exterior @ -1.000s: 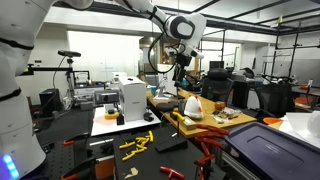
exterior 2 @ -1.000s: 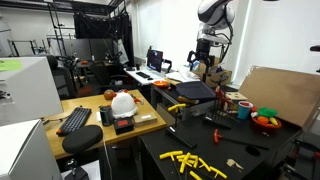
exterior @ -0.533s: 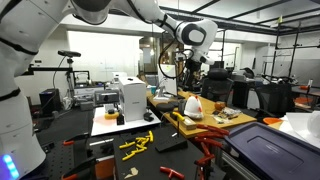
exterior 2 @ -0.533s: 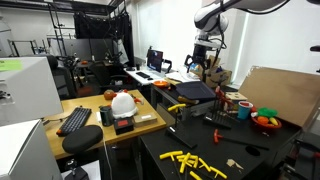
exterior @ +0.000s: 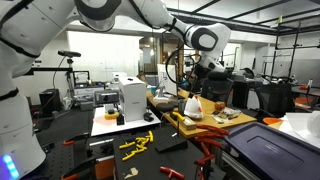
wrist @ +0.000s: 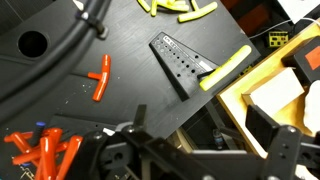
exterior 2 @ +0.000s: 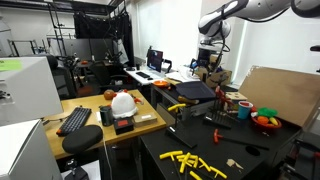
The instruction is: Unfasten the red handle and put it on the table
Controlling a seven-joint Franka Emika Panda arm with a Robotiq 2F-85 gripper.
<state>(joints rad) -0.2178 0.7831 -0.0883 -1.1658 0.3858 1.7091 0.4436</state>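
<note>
A red T-shaped handle (wrist: 100, 78) lies flat on the black table (wrist: 60, 110) in the wrist view, apart from everything else. Red clamp-like tools (wrist: 40, 152) lie at the lower left of that view. In both exterior views red tools (exterior: 205, 150) (exterior 2: 216, 133) show on the black table (exterior: 70, 140) (exterior 2: 265, 160). My gripper (wrist: 210, 128) is open and empty. It hangs high above the bench in both exterior views (exterior: 198, 72) (exterior 2: 207, 62), far from the red handle.
A black perforated bar (wrist: 180, 65) with a yellow handle (wrist: 225, 68) lies by a wooden board (exterior: 225, 118). Yellow pieces (exterior: 135, 145) (exterior 2: 195, 162) lie loose on the table. A white helmet (exterior 2: 122, 102), a keyboard (exterior 2: 75, 120) and a cardboard sheet (exterior 2: 275, 90) stand around.
The arm has swung sideways and slightly down, carrying the open gripper along above the bench. Nothing on the table has moved.
</note>
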